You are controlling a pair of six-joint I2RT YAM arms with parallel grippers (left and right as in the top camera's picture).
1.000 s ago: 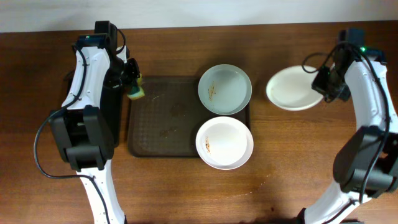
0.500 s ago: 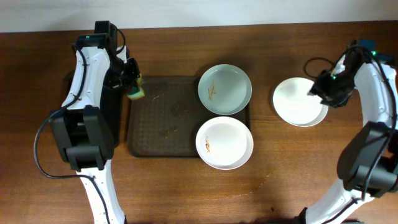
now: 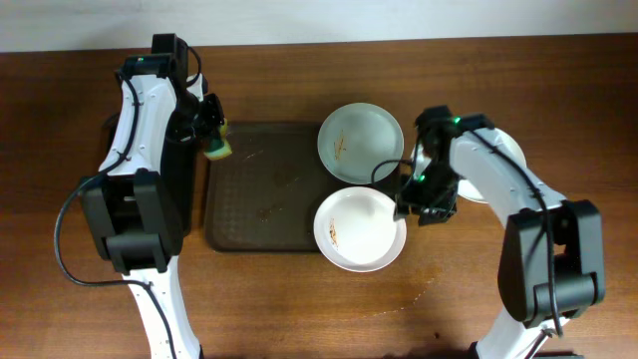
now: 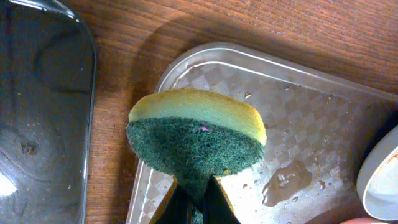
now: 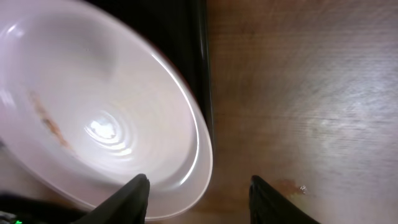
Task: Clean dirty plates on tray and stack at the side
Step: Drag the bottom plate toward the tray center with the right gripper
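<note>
Sponge (image 4: pixel 196 140): yellow layer on top, green scouring face toward the camera, pinched at its lower edge between dark fingers (image 4: pixel 185 204). Below it is a rounded corner of the tray (image 4: pixel 298 99), its textured floor wet, with droplets (image 4: pixel 283 180) pooled right of the sponge. White plate (image 4: pixel 379 180) rim at the right edge. Glossy black tray (image 4: pixel 37 112) at left, on the wooden table (image 4: pixel 249 25).
</note>
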